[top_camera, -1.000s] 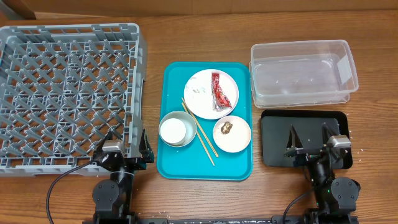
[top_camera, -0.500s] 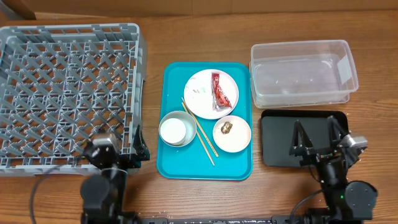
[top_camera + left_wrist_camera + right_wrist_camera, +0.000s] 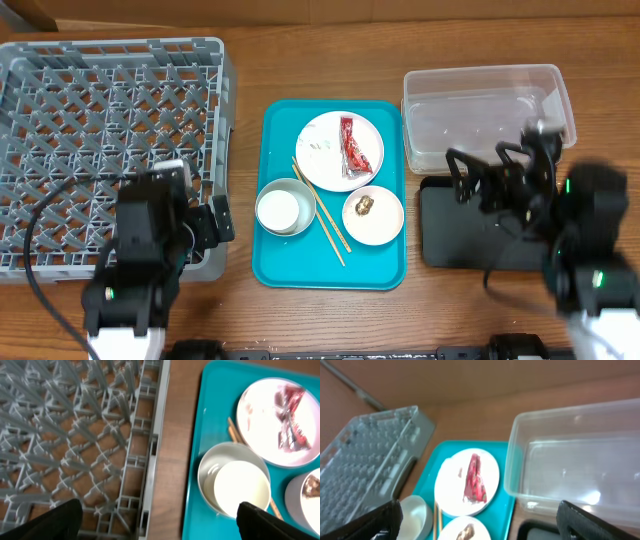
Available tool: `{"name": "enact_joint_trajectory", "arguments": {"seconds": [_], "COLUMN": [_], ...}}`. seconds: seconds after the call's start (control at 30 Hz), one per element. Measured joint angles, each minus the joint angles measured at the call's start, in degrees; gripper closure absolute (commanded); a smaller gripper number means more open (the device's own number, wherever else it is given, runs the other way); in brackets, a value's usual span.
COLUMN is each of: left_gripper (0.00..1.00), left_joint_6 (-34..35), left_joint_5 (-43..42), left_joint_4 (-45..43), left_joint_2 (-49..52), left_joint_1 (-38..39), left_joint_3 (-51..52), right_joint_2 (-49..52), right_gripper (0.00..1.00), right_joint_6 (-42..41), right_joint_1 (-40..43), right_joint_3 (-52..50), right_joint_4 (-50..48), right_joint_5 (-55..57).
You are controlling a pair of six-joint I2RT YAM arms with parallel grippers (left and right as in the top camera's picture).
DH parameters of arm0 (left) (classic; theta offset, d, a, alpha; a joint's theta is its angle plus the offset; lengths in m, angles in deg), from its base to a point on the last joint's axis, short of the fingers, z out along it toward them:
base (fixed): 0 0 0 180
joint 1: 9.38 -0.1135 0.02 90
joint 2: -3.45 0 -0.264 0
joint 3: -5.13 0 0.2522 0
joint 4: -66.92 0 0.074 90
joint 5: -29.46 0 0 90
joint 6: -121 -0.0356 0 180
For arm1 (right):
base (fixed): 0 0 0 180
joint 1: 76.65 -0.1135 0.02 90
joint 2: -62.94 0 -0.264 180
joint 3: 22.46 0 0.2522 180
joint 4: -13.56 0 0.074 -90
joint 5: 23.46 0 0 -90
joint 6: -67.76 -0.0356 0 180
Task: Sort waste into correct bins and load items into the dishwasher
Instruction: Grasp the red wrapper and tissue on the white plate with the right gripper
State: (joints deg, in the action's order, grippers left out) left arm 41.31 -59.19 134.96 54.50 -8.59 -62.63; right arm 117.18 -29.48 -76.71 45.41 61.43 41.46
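Note:
The teal tray [image 3: 333, 270] holds a round plate [image 3: 325, 150] with the red wrapper [image 3: 353, 150], a small dish [image 3: 385, 222] with a brown lump [image 3: 364, 206], a grey bowl [image 3: 284, 207] and chopsticks [image 3: 322, 212]. My left gripper [image 3: 210, 225] is open and empty over the grey rack's [image 3: 110, 150] front right corner; the left wrist view [image 3: 157, 520] shows the bowl [image 3: 234, 485] to its right. My right gripper [image 3: 497, 165] is open and empty above the black tray [image 3: 470, 245], near the clear tub [image 3: 488, 118]. No napkin shows.
The right wrist view shows the tub [image 3: 575, 460] to the right and the plate with the wrapper [image 3: 474, 480] ahead. Bare wood lies between rack and teal tray [image 3: 175, 460]. A few white specks lie on the plate [image 3: 320, 148].
Both arms have lifted: the left still over the rack's corner, the right over the black tray toward the tub. No object has moved.

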Motion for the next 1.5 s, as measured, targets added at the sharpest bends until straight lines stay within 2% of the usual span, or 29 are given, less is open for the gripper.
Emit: {"name": "enact_joint_trajectory", "arguments": {"seconds": [0.2, 0.3, 0.5, 0.63, 0.9, 1.07, 1.4, 1.43, 1.5], "left_gripper": [0.0, 0.0, 0.0, 0.0, 0.0, 0.0, 0.0, 0.0, 0.0], "left_joint_6": [1.2, 2.0, 3.1, 3.1, 3.1, 3.1, 3.1, 3.1, 3.1], "left_joint_5": [-0.7, -1.4, -2.0, -2.2, -2.2, -2.2, -2.2, -2.2, -2.2], "left_joint_4": [3.6, 3.7, 3.7, 3.7, 3.7, 4.2, 4.3, 4.3, 4.3], "left_joint_2": [5.7, 6.3, 6.3, 6.3, 6.3, 6.3, 6.3, 6.3, 6.3], "left_joint_1": [0.0, 0.0, 0.0, 0.0, 0.0, 0.0, 0.0, 0.0, 0.0], "left_joint_3": [-2.7, -2.8, -2.8, -2.8, -2.8, -2.8, -2.8, -2.8, -2.8], "right_joint_2": [19.0, 25.4, 31.7, 33.6, 41.8, 49.9, 62.4, 63.5, 65.0], "right_gripper": [0.0, 0.01, 0.0, 0.05, 0.1, 0.2, 0.28, 0.31, 0.42], "right_joint_6": [5.6, 7.5, 5.6, 3.9, 2.8, 1.7, -2.3, -2.8, -3.4], "right_joint_1": [-3.6, -6.7, -9.2, -11.6, -23.8, -27.3, -27.4, -27.4, -27.5], "right_joint_3": [22.2, 28.9, 32.4, 32.4, 32.6, 32.6, 32.7, 32.7, 32.7], "right_joint_4": [21.1, 25.5, 19.2, 15.0, 14.2, 14.2, 10.8, 10.5, 10.1], "right_joint_5": [-1.5, -0.7, -4.0, -5.3, 7.4, 13.2, 15.5, 15.5, 15.5]}}
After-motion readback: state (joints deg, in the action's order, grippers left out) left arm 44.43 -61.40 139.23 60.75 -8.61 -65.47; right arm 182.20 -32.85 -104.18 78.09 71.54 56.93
